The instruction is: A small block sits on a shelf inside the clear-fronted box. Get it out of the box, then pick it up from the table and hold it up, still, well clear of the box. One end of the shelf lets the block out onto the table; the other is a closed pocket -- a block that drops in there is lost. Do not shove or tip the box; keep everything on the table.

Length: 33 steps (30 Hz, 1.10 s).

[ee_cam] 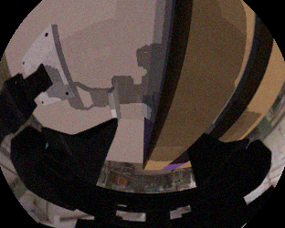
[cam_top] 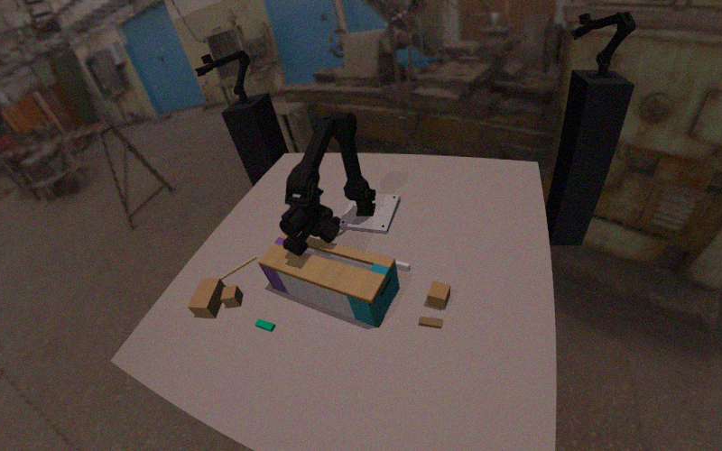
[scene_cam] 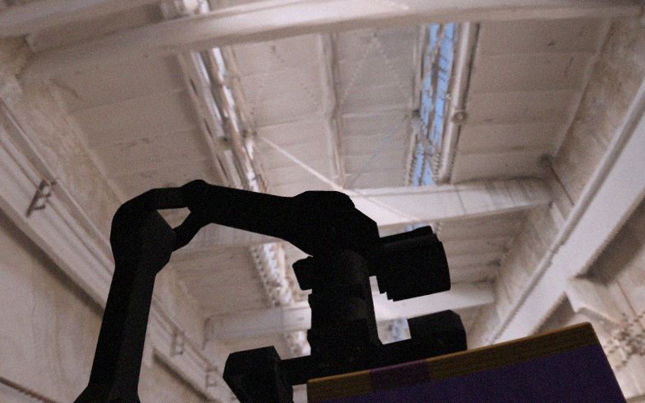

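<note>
The box (cam_top: 319,272) (scene_cam: 515,383) (ee_cam: 215,50) stands upright on the table, with a wooden top split by a long slot. In the top view its left end is purple, its right end teal, and the front between them is a greyish clear panel. I cannot make out the small block or the shelf behind the panel. My gripper (cam_top: 311,237) (scene_cam: 347,358) (ee_cam: 150,124) is open and empty. It hangs low over the purple end of the box, fingers spread across the rear part of the top. Whether a finger touches the box is unclear.
A green piece (cam_top: 264,325) lies in front of the box. A large wooden block (cam_top: 206,298), a small cube (cam_top: 231,296) and a thin stick (cam_top: 238,267) lie left. Another cube (cam_top: 438,295) and a flat wooden piece (cam_top: 430,322) lie right. A white bar (cam_top: 402,266) lies behind the box.
</note>
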Available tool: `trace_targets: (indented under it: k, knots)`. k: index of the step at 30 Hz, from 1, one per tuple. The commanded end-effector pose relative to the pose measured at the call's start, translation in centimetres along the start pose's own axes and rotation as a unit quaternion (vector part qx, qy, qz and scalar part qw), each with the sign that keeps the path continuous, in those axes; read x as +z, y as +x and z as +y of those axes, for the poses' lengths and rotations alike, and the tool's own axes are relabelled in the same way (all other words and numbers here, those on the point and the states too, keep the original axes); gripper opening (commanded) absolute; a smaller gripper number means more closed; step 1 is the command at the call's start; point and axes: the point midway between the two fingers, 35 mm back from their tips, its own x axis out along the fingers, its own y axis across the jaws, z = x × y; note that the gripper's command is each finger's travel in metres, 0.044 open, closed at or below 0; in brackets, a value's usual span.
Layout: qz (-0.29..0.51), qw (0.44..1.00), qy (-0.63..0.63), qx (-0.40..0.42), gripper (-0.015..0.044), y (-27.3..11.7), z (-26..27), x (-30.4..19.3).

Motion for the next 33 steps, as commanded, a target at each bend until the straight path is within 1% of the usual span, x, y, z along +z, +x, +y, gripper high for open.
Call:
trace_targets:
  k: [1, 7, 9, 15, 19, 21, 23, 24, 29, 31, 33]
  knots:
    - [0.001, 1.000, -0.002, 0.003, 0.0400, 0.6, 0.2, -0.9]
    - [0.002, 1.000, -0.002, 0.003, 0.0400, 0.7, 0.2, -2.0]
    - [0.002, 1.000, -0.002, 0.003, 0.0400, -0.2, 0.0, -2.3]
    - [0.003, 1.000, 0.001, 0.001, 0.0400, -4.9, 0.0, -3.7]
    - [0.004, 1.000, 0.001, -0.006, 0.0400, -4.8, -0.2, -3.7]
    - [-0.007, 1.000, 0.016, -0.005, 0.0348, -4.7, 0.0, -4.2]
    - [-0.025, 0.997, 0.078, -0.005, 0.0295, -4.6, 0.4, -5.0]
    - [-0.029, 0.993, 0.113, -0.005, 0.0285, -4.6, 0.5, -5.0]
    - [-0.047, 0.957, 0.285, -0.003, 0.0285, -4.5, 0.8, -5.3]
    - [-0.057, 0.924, 0.378, 0.000, 0.0285, -4.4, 1.0, -5.5]
    - [-0.069, 0.876, 0.477, 0.005, 0.0285, -4.4, 1.2, -5.6]
